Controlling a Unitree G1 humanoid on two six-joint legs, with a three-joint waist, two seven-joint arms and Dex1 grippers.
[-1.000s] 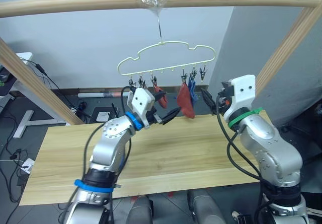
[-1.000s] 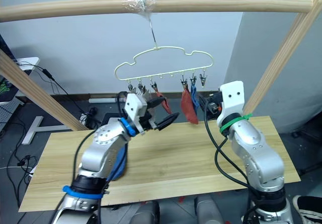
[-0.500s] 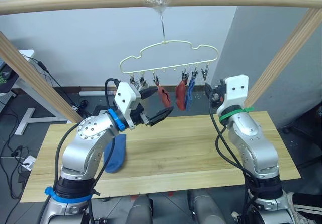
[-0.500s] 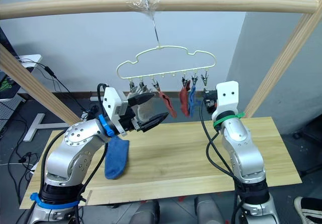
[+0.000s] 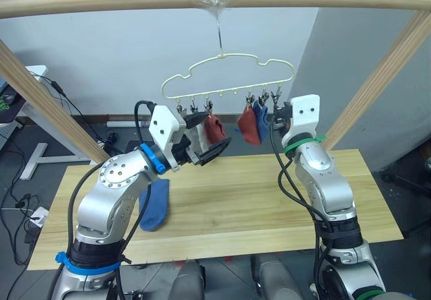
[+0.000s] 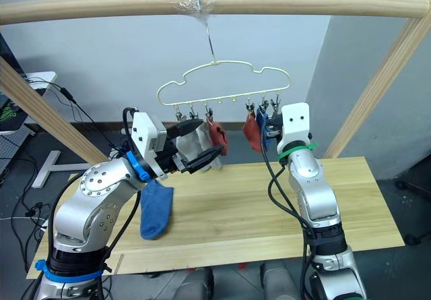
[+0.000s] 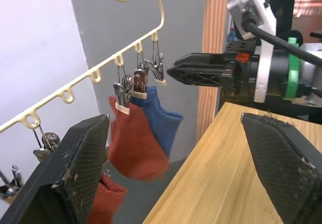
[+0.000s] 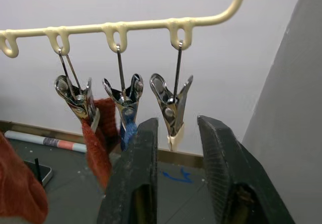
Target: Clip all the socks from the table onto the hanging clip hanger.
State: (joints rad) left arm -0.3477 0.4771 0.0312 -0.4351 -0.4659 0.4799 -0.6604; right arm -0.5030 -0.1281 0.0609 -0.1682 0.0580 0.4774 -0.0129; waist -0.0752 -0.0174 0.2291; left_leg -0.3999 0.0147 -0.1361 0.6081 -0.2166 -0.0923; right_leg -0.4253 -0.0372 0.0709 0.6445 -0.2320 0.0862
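The pale clip hanger (image 5: 222, 69) hangs from a wooden pole. Two rust-red socks (image 5: 214, 129) (image 5: 247, 125) and a blue sock (image 5: 260, 121) hang from its clips. A light grey sock (image 6: 195, 140) hangs under the left clips, seen between the fingers of my left gripper (image 5: 209, 137), which is wide open and holds nothing. Another blue sock (image 5: 155, 203) lies on the table (image 5: 256, 199) at the left. My right gripper (image 8: 176, 126) is up at the empty rightmost clip (image 8: 171, 108), its fingers slightly apart with the clip's lower end between them.
A frame of rounded wooden poles (image 5: 101, 3) spans the table, with slanted legs at the left (image 5: 40, 91) and right (image 5: 384, 77). Several clips (image 5: 180, 104) hang at the hanger's left end. Cables and a white desk (image 5: 20, 111) stand beyond the table's left end.
My right gripper has moved left and slightly down to the rightmost clip. My left gripper has drawn back slightly and stays open at the grey sock. The hanging socks have swung a little.
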